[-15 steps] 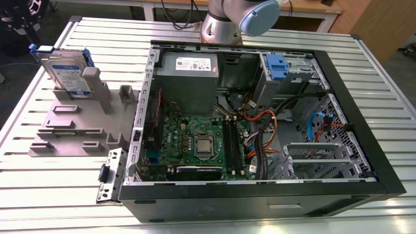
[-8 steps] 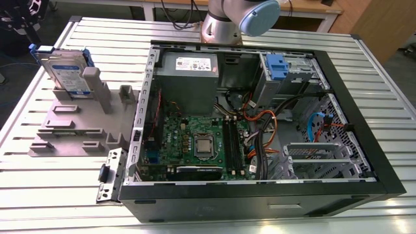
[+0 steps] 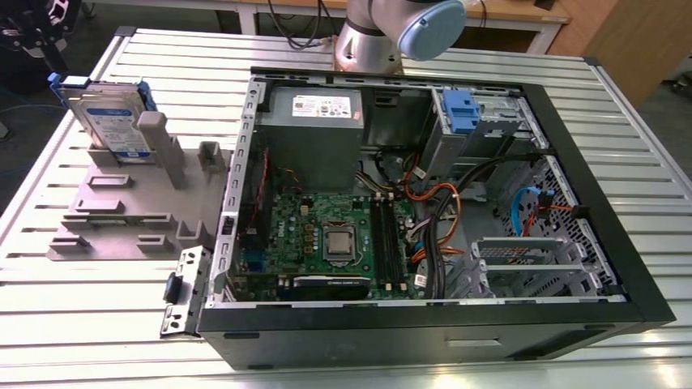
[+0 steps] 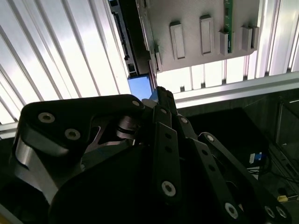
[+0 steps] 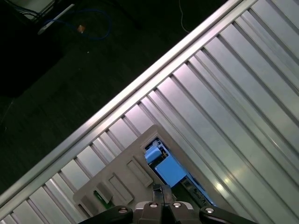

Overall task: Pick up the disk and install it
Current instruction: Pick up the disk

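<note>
disk [image 3: 112,121]: upright in grey holder [image 3: 108,217]; computer case [image 3: 433,326]: open, just beside it

The arm [image 3: 368,49] is a silver-grey tube capped by a rounded pale blue joint cover [image 3: 430,24]. The pincer [image 4: 161,93] is black: flat linked bars [image 4: 164,154] pinned with round silver screws [image 4: 168,188], seemingly matte under the backlight.

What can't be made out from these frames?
- Disk: lower end hidden behind posts of the grey holder, exterior view.
- Disk label: face turned away in the first wrist view, which sees it end-on.
- Arm: cut off by the exterior view's top edge.
- Under the hand: blocked by its own dark links, second wrist view.
</note>
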### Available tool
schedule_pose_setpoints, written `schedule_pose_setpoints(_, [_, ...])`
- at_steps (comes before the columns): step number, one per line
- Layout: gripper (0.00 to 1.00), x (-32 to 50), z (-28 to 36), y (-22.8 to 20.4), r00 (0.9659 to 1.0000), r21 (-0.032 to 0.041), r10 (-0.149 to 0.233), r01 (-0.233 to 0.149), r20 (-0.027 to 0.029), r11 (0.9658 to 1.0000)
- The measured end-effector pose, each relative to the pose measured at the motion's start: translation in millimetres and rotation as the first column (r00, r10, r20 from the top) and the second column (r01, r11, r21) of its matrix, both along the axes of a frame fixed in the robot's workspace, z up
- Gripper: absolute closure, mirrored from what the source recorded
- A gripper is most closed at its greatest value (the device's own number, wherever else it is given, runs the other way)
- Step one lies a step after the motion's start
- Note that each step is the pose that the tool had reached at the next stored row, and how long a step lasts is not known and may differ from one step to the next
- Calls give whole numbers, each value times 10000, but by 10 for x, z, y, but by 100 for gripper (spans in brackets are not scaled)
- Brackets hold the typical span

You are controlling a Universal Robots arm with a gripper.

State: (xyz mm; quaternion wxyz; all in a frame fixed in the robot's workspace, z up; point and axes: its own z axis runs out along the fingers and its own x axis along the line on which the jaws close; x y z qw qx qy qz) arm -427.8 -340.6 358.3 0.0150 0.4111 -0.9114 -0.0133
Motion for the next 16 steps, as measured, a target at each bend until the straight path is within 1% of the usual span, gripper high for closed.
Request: schedule_pose_setpoints(16, [89, 0, 0, 0, 9996, 0, 269, -269, 0, 9996])
